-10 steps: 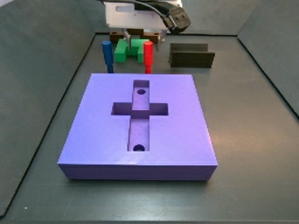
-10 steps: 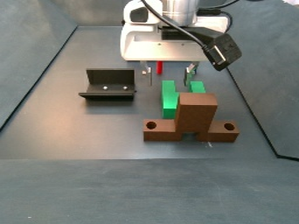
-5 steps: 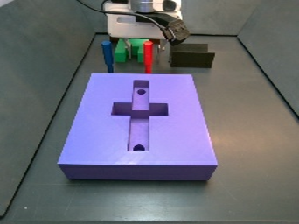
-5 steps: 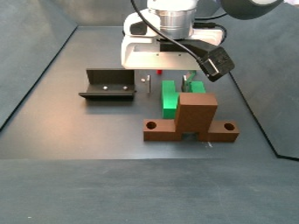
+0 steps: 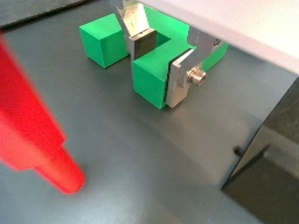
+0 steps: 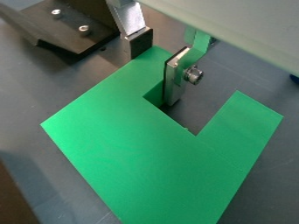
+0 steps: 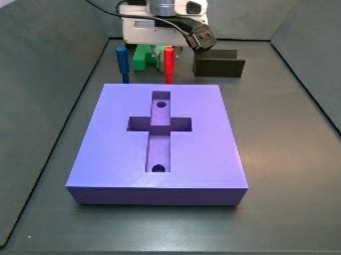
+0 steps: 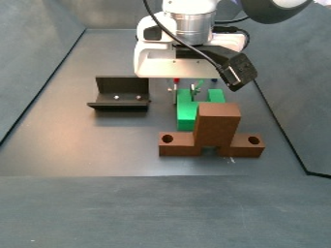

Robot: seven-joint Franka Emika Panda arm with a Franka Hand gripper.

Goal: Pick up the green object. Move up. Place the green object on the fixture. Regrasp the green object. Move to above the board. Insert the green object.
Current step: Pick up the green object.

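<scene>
The green object (image 8: 191, 107) lies on the floor behind the brown stand; in a side view it shows between the pegs (image 7: 156, 57). My gripper (image 8: 195, 90) is down over it, also seen in a side view (image 7: 158, 44). In both wrist views the gripper (image 5: 160, 59) (image 6: 153, 72) is closing, its silver fingers (image 5: 184, 77) straddling one part of the green object (image 5: 155, 72) (image 6: 128, 149), one finger in its slot. The fixture (image 8: 119, 94) (image 7: 220, 65) stands beside the gripper. The purple board (image 7: 160, 139) lies nearer the front in a side view.
A brown cross-shaped stand (image 8: 216, 131) sits right in front of the green object. A blue peg (image 7: 122, 62) and a red peg (image 7: 170, 65) stand by it; the red peg (image 5: 30, 114) looms close in a wrist view. Dark walls enclose the floor.
The gripper has come down over the green object, so that its fingers now reach around the piece. Nothing else has moved.
</scene>
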